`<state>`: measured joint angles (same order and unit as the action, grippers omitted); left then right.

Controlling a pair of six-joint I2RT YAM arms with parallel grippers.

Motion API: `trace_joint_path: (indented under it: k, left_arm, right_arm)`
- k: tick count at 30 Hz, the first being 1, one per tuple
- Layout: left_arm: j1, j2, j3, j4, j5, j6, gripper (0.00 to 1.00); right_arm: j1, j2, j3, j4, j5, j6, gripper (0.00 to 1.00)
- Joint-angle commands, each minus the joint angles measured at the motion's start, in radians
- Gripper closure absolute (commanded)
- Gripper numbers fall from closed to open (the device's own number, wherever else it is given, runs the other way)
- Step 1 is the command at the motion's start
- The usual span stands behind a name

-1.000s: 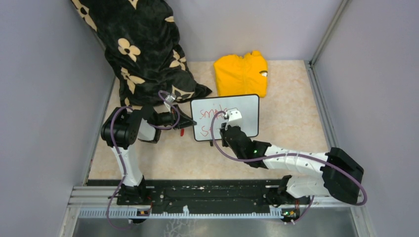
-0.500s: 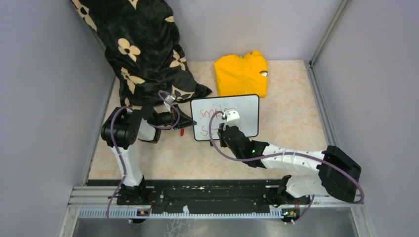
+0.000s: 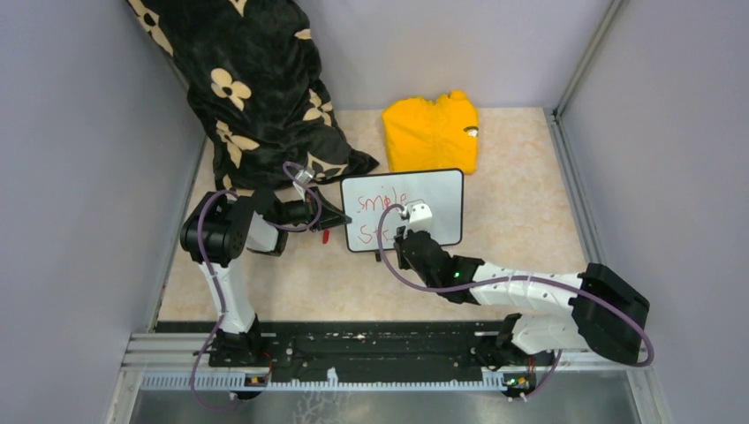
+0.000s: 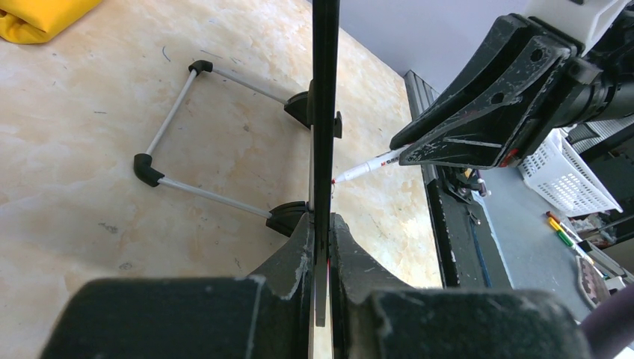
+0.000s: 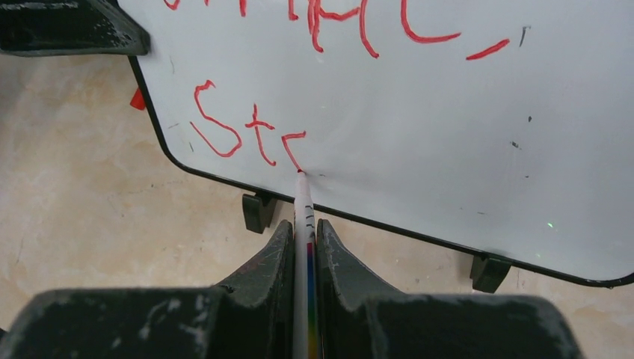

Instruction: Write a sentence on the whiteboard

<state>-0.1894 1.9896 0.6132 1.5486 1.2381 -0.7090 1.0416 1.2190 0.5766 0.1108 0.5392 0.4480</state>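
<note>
Right gripper (image 5: 304, 228), clamped on a marker (image 5: 302, 200) touching the whiteboard (image 5: 419, 134) just ahead, views the sentence (image 5: 250, 134) at "Str"; left gripper (image 4: 321, 224), pinching the board's edge, sees it edge-on, long axis running straight ahead.

The only legible writing is the sentence (image 3: 378, 203), red handwritten script on the whiteboard (image 3: 442, 190). From above, its upper line reads "Smile", starting near the board's 10 o'clock corner. In the right wrist view that line is cut off at 12 o'clock, leaving only letter bottoms and a comma-like stroke toward 1 o'clock. The lower line, by the board's 7 o'clock corner, reads "St" followed by a hooked stroke like an "r". The marker (image 5: 304, 213) barrel carries small dark print, too fine to read.
</note>
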Motion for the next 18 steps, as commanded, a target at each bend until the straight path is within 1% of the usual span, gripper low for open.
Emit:
trace_joint_path:
  k: [1, 18]
  left_arm:
    - [-0.01, -0.003, 0.012, 0.047, 0.028, 0.017, 1.0]
    - [-0.013, -0.003, 0.014, 0.042, 0.028, 0.017, 1.0]
  right_arm:
    - [-0.013, -0.029, -0.014, -0.014, 0.041, 0.008, 1.0]
    - [-0.027, -0.013, 0.082, 0.015, 0.059, -0.056, 1.0]
